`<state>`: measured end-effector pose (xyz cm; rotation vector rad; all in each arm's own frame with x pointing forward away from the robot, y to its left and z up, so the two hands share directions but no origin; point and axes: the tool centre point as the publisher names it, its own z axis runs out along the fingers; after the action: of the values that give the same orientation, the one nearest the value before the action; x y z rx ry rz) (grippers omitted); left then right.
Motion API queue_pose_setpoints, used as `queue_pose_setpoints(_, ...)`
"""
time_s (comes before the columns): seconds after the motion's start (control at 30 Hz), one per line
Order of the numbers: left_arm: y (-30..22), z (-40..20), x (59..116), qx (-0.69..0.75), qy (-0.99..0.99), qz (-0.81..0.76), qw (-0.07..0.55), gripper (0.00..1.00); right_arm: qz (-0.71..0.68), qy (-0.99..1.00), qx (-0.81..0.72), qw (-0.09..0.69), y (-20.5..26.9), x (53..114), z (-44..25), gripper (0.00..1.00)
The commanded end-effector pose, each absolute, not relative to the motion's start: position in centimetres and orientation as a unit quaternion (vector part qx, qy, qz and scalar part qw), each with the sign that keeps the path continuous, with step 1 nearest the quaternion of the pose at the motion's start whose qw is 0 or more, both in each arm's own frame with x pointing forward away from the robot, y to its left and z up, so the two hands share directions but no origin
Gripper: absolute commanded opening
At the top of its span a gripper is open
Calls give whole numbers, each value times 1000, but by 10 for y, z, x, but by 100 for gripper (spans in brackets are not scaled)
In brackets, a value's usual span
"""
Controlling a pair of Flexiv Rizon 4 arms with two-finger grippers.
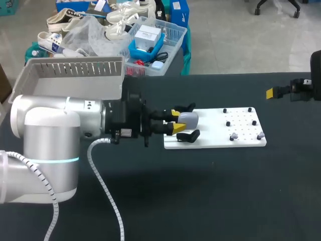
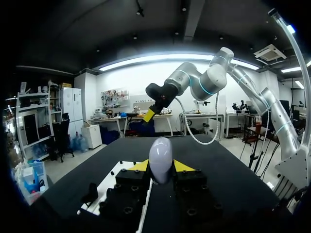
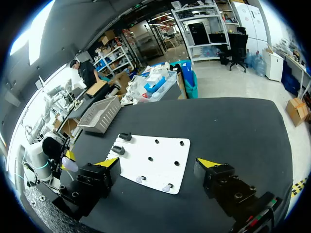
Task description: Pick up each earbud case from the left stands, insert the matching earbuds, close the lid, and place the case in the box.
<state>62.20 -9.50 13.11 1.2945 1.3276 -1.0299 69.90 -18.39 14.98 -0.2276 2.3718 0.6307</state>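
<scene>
A dark table [image 1: 200, 196] holds a small workspace, described here around one white board.

The left arm [image 1: 50, 130], a thick silver cylinder with a ribbed cable, comes in toward the board's left end. Behind this arm, and back from that same end of the board, sits one grey box [image 1: 70, 63] with slotted walls. The right arm [image 2: 214, 80] is well apart from the board, out past its right end.

The white board [image 1: 210, 131] is a flat rectangle lying on the table.

The left gripper [image 1: 176, 120] reaches over the board's left end, and its two yellow-tipped fingers clamp one earbud case from both sides. The right gripper [image 3: 159, 163] hangs above the table out past the board's right end. Its fingers are spread wide and hold nothing.

The earbud case [image 1: 189, 119] is a smooth, rounded, pale grey-lilac shell with its lid closed. It is over the board's left end, between the two stands. It does not touch the board.

Two black stands are on the board's left end: a near stand [image 1: 189, 135] in plain sight, and a far stand [image 1: 188, 107] partly hidden behind the left gripper and the case.

Six small black pegs [image 1: 224, 110] dot the board's right half.

Two tiny pale earbuds lie along the near edge of that half, a left earbud [image 1: 233, 136] and a right earbud [image 1: 260, 135], apart from each other.
</scene>
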Motion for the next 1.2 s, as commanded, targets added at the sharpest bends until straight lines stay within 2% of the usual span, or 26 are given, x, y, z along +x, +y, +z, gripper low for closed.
queue_pose_setpoints(0.03,-95,131,621,531,546,-422,491,0,243,907,-88,332,-185,700,149,100)
queue_pose_setpoints(1.2,-96,118,633,538,524,-460,474,0,238,911,-90,326,-184,693,149,100)
